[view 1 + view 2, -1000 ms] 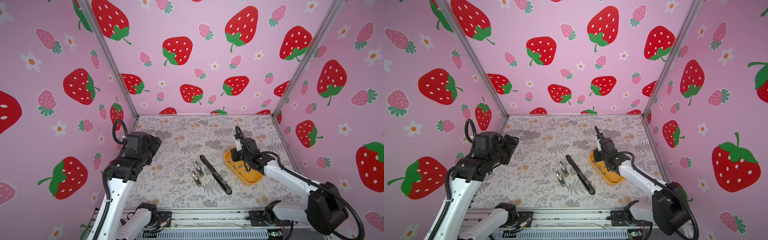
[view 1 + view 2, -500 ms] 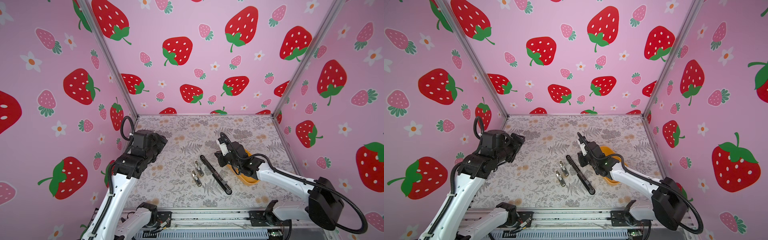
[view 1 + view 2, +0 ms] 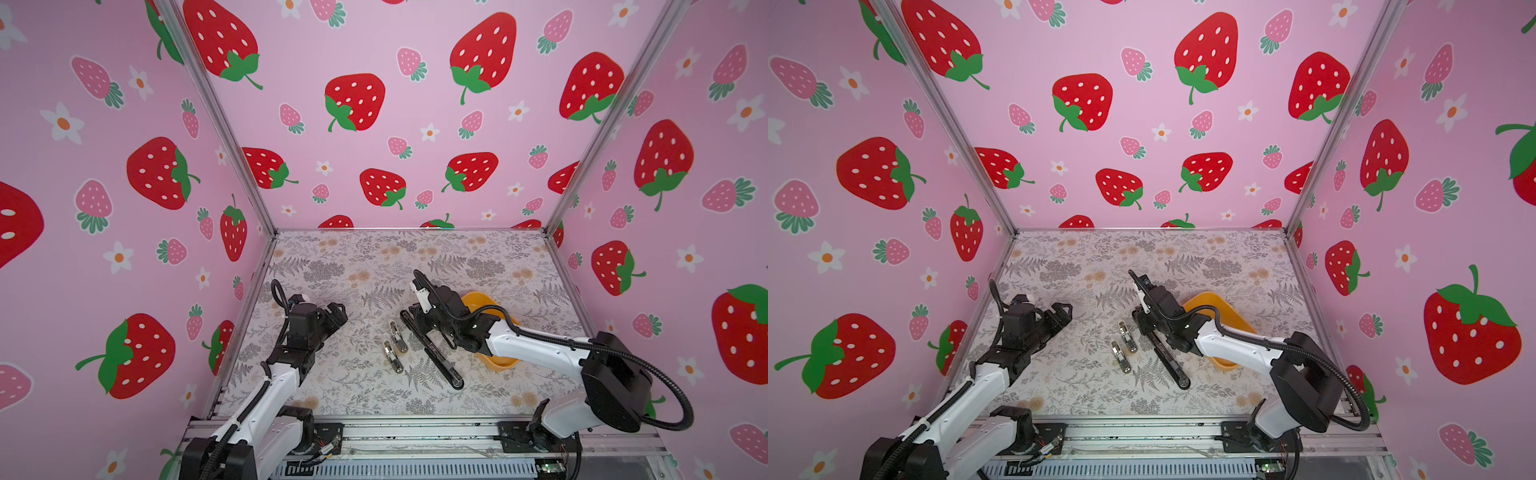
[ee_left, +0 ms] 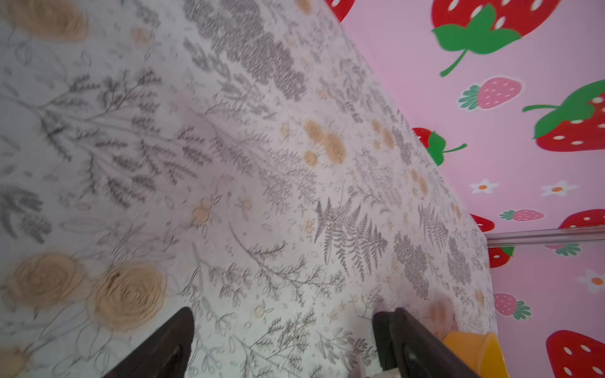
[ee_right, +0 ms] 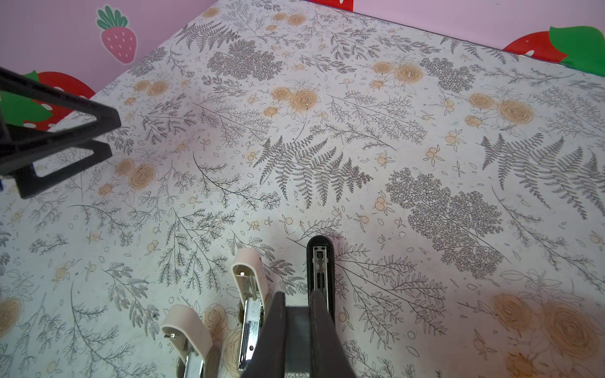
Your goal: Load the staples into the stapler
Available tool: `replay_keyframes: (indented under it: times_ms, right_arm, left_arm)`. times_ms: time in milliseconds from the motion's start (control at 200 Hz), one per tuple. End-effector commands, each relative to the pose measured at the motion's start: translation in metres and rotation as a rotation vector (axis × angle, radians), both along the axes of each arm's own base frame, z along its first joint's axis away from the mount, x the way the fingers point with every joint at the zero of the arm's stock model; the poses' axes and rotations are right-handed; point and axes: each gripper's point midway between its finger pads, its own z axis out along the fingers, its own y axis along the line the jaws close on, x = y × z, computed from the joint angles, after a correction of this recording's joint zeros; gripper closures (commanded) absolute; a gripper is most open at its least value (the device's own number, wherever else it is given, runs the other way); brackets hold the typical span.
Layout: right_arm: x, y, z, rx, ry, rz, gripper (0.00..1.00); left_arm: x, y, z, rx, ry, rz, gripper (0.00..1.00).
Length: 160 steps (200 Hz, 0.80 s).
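Pinching staples [image 5: 297, 337] only its wrist view shows, right claw [image 5: 297, 298] hovers; left claw [image 4: 284, 313] gapes.

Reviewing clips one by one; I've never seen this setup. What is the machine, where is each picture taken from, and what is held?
Two robot arms work on a floral table inside a strawberry-patterned booth. Both top views look down from overhead; each wrist view comes from a camera on one arm. On the table lie an opened black stapler, two small beige staplers and an orange tray. The left end effector is open and empty. The right end effector is shut on what looks like a grey strip of staples, by the black stapler.
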Motion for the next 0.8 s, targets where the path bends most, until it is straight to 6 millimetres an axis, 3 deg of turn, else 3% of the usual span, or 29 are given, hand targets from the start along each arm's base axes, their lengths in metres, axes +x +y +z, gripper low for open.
replay_keyframes:
  times_ms: [0, 155, 330, 595, 795]
  right_arm:
    - [0.003, -0.005, 0.004, 0.027, -0.046, -0.042, 0.97]
    - [-0.001, -0.018, -0.01, 0.04, -0.04, -0.072, 0.97]
    - [-0.011, -0.009, -0.015, 0.065, -0.003, -0.035, 0.97]
    - [-0.015, -0.007, -0.017, 0.062, -0.009, -0.02, 0.97]
    - [-0.011, -0.009, -0.022, 0.039, -0.021, -0.036, 0.97]
  left_arm:
    - [0.029, -0.005, 0.032, 0.034, -0.127, -0.048, 0.05]
    - [0.034, -0.009, 0.03, 0.026, -0.119, -0.077, 0.05]
    - [0.028, -0.005, 0.043, 0.068, -0.18, -0.072, 0.05]
    - [0.029, -0.005, 0.031, 0.056, -0.169, -0.065, 0.06]
    - [0.025, -0.002, 0.035, 0.059, -0.202, -0.05, 0.06]
